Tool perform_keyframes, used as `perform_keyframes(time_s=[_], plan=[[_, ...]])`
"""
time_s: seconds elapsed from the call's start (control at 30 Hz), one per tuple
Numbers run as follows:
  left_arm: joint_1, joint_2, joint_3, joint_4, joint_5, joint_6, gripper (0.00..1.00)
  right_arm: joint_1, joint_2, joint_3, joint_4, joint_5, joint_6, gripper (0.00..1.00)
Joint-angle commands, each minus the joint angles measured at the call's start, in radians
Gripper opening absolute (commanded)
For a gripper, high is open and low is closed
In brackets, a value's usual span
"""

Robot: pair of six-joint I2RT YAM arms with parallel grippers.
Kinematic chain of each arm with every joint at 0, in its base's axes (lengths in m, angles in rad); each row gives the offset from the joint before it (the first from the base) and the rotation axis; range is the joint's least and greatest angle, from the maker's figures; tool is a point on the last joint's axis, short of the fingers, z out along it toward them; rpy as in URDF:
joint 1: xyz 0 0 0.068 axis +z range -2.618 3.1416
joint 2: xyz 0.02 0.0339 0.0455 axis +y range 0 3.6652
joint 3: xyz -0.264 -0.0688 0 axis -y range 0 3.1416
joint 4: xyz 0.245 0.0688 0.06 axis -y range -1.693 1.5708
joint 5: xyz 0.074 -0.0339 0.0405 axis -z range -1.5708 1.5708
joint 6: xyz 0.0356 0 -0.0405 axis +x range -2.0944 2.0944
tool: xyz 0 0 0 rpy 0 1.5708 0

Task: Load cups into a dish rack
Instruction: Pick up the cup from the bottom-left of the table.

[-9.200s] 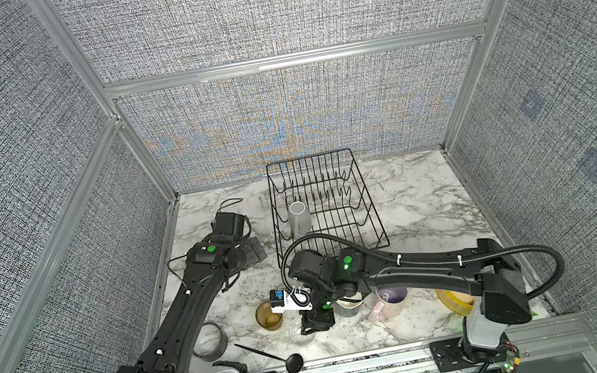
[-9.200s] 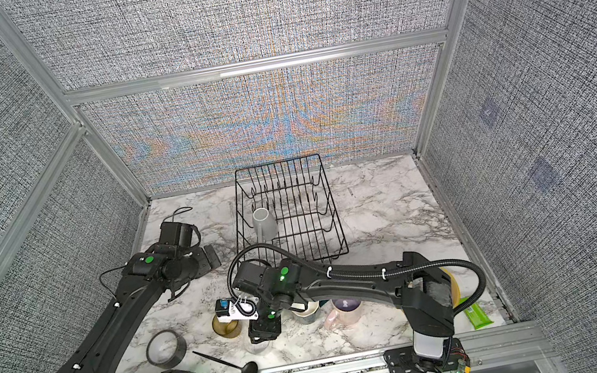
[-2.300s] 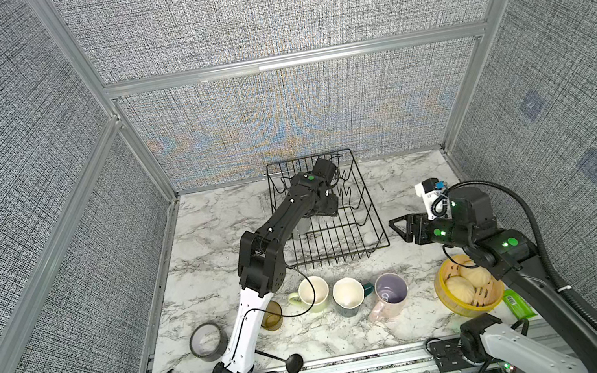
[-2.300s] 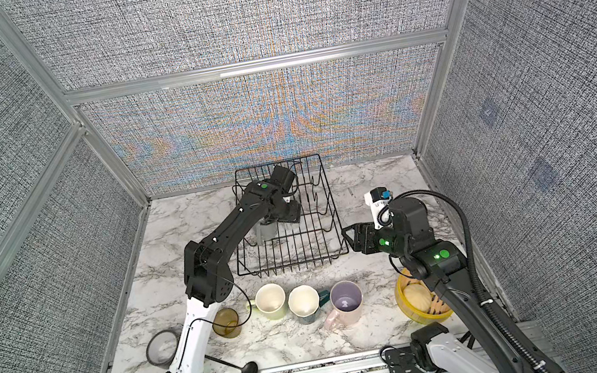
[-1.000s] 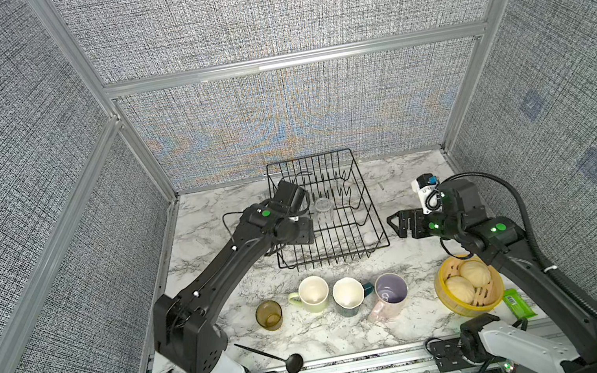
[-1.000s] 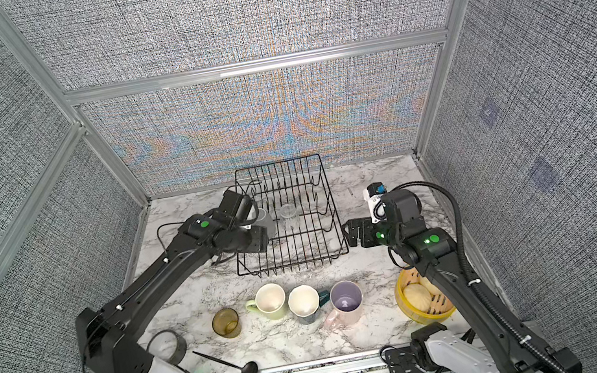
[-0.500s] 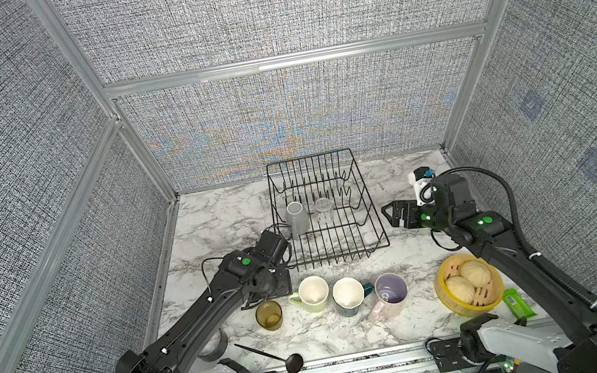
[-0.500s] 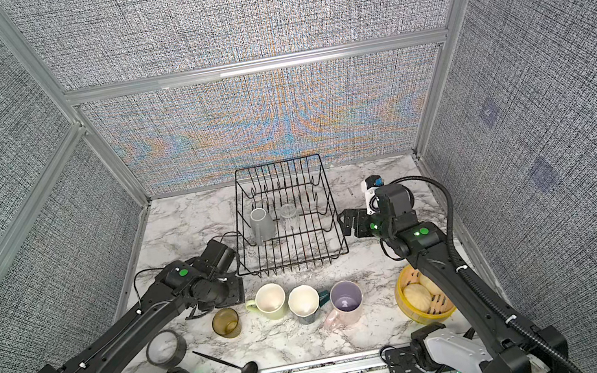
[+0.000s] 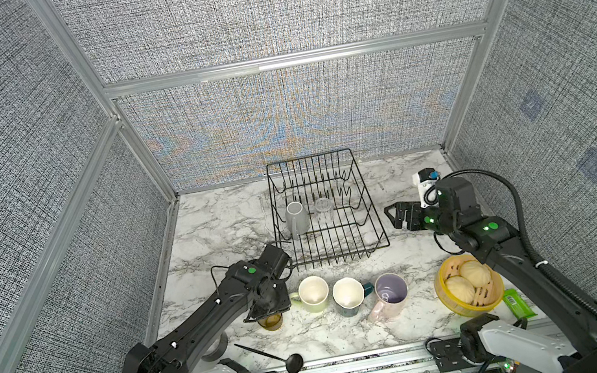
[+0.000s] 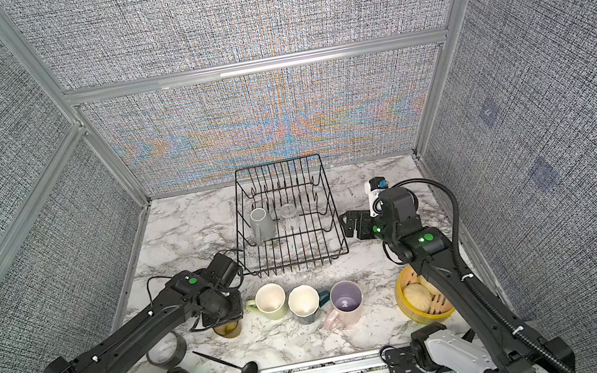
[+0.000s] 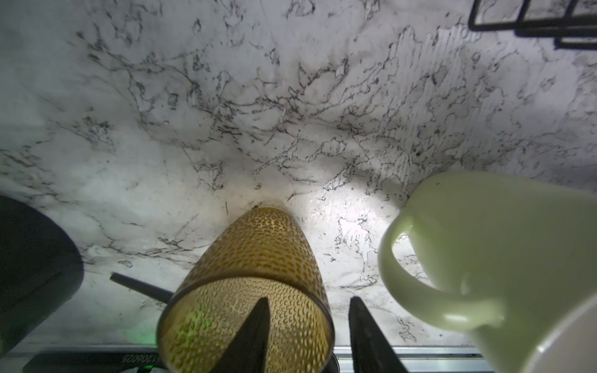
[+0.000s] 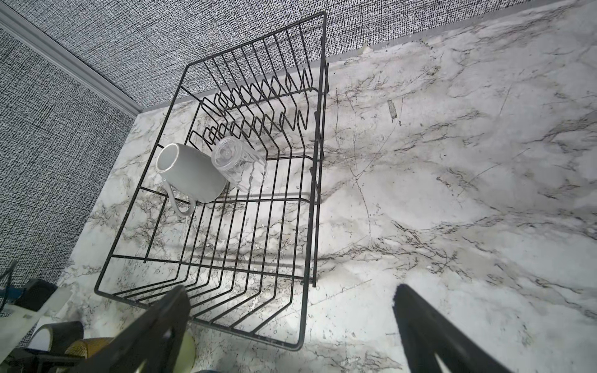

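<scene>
Two of six loaded, grey mug (image 9: 296,219) and glass (image 9: 324,210) in the rack (image 9: 308,157) at 12 o'clock; green mug (image 9: 313,292), teal mug (image 9: 349,297) and pink mug (image 9: 389,296) wait on the worktop (image 9: 213,227) at 6 o'clock, left hand (image 11: 308,300) unclenched astride the tumbler (image 11: 258,245) rim at 7 o'clock, right hand (image 9: 393,216) released at 3 o'clock.

On the white marble table (image 9: 221,226), a yellow steamer basket (image 9: 468,309) holding buns (image 9: 458,288) sits near right, a green packet (image 9: 516,302) just right of it, a roll of tape (image 10: 166,362) lies near left, and a black spoon (image 9: 264,354) lies by the near edge.
</scene>
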Motion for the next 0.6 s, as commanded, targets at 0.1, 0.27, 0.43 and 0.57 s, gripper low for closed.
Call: perform_keyframes(time_s=[0.1, 0.27, 0.43, 0.57], plan=[[-0.001, 0.06, -0.017, 0.083, 0.027, -0.004, 0.3, 0.002, -0.009, -0.004, 0.012, -0.004, 0.014, 0.99], [-0.002, 0.069, -0.005, 0.076, 0.02, 0.008, 0.11, 0.002, -0.022, -0.007, 0.006, 0.012, 0.019, 0.99], [-0.004, 0.024, 0.05, 0.009, 0.006, 0.025, 0.0, 0.002, -0.01, -0.007, 0.011, -0.002, 0.042, 0.99], [-0.004, -0.047, 0.098, -0.027, 0.007, 0.035, 0.0, 0.004, -0.019, -0.053, 0.088, -0.021, 0.09, 0.99]])
